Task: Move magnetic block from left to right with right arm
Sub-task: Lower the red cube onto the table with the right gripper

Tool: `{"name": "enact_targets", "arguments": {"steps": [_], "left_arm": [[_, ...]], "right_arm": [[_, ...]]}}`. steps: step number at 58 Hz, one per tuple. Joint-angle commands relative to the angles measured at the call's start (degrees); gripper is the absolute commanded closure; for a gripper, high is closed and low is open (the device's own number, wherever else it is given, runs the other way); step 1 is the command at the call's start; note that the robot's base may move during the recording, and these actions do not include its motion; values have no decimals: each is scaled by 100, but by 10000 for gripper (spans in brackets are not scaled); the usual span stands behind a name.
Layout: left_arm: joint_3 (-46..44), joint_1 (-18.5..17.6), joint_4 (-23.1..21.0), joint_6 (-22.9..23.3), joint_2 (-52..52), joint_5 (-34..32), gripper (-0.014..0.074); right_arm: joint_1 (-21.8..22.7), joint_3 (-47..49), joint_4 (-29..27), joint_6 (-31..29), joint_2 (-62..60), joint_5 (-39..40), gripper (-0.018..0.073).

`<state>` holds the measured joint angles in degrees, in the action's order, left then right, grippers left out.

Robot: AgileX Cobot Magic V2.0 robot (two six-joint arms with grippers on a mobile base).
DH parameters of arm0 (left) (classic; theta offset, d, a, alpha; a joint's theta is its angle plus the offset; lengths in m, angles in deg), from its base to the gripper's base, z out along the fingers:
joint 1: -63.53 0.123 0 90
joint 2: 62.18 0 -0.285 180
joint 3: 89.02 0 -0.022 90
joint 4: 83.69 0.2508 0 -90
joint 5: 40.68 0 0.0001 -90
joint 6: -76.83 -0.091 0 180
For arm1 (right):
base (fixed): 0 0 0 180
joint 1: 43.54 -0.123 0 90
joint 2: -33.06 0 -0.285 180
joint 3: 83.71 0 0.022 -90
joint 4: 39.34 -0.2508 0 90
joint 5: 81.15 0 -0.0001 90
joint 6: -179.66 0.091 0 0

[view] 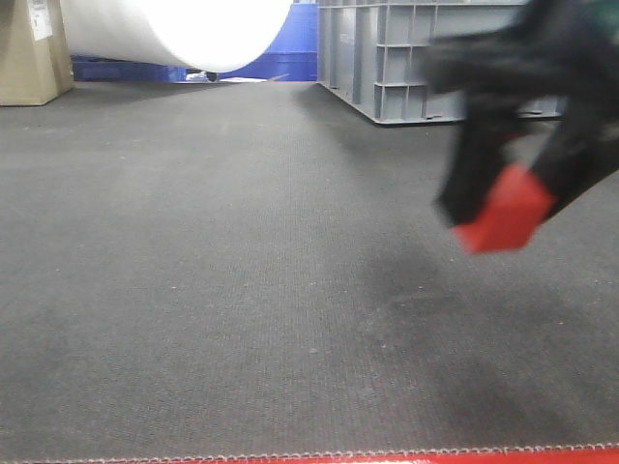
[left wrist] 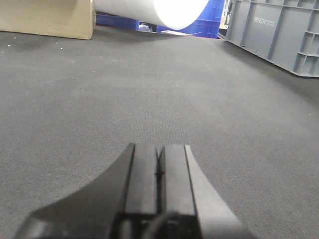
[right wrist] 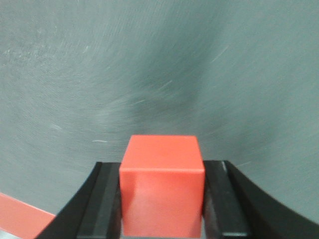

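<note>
The right hand (view: 503,198) grips the magnetic block (right wrist: 162,184) between its fingers, lifted off the grey mat (view: 242,290), well in front of the grey crate (view: 406,58). Pickup looks done; setting down and letting go remain. The left hand (left wrist: 159,172) is clenched, empty.

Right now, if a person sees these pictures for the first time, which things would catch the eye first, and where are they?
The red magnetic block stands out most: it is clamped between the black fingers of the right gripper, lifted above the dark grey mat on the right side of the front view. Behind, a big white roll and a grey plastic crate sit at the far edge. The left gripper rests closed and empty, low over the mat.
</note>
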<state>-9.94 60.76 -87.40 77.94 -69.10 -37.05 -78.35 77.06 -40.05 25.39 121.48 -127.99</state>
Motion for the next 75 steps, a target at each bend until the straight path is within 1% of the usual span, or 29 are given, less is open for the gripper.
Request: {"name": "enact_targets", "arguments": {"steps": [1,4,8,14,24,32,41,57,67,75], "left_arm": [[48,-5,-16,10,42,-484,713],[48,-5,-16,10,42,-484,713],[48,-5,-16,10,42,-484,713],[48,-5,-16,10,42,-484,713],[48,-5,-16,10,42,-484,713],[48,-5,-16,10,42,-484,713],[48,-5,-16,10,42,-484,713],[48,-5,-16,10,42,-484,713],[48,-5,-16,10,42,-484,713],[48,-5,-16,10,42,-484,713]], "right_arm": [[-282,622,279,1143,269,-421,232],[-429,931,434,1557,524,-803,232],[-608,1386,628,1836,886,-1252,232],[-854,1990,652,1896,1358,-1856,232],[-1096,2839,566,1896,2063,-2354,232],[-1111,3262,308,1896,2489,-2361,232],[-1111,3450,16,1896,2743,-2102,232],[-1116,3450,21,1896,2844,-1835,232],[-1116,3450,21,1896,2878,-1492,232],[-1116,3450,16,1896,2890,-1468,232]]}}
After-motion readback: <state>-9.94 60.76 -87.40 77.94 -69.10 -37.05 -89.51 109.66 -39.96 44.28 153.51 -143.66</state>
